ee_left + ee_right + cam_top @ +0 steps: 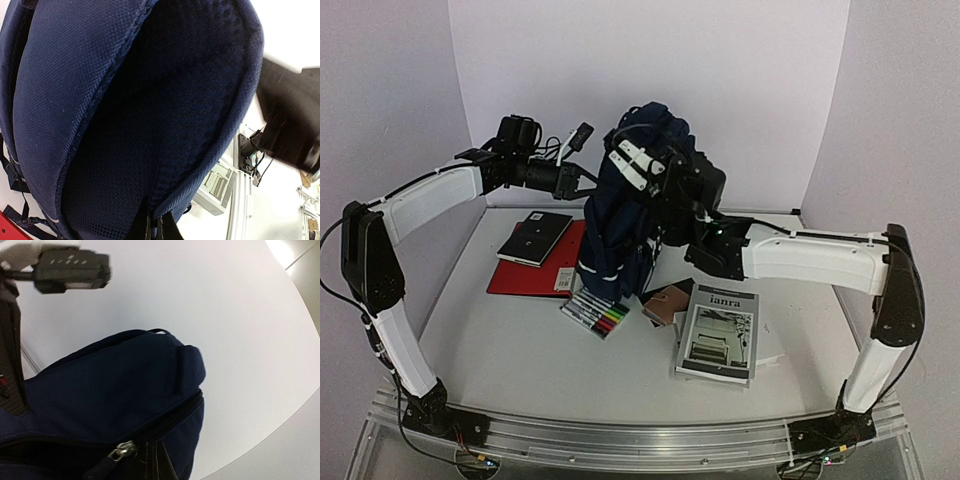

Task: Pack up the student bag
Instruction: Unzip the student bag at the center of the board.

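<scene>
Top view: the student bag stands upright at the middle of the desk, toward the back wall. My left hand reaches in against the bag's left side, high up. My right hand sits at the bag's top, its arm coming in from the bag's right. Left of the bag lies a red folder with a black notebook on it. Just in front of the bag's foot lies a pack of markers. To the bag's front right lies a grey magazine, with a small brown item between it and the bag.

Left wrist view: the bag fills the left and middle of the frame, navy mesh cloth with a padded rim curving over a dark hollow. My left hand is closed on the bag, and the cloth edge runs straight down between its fingers.

Right wrist view: the bag bulges up from the bottom left, a zip line across it and a metal zipper pull showing. My right hand is closed, hard against the cloth just right of that pull. I cannot tell whether any fabric is pinched in it.
</scene>
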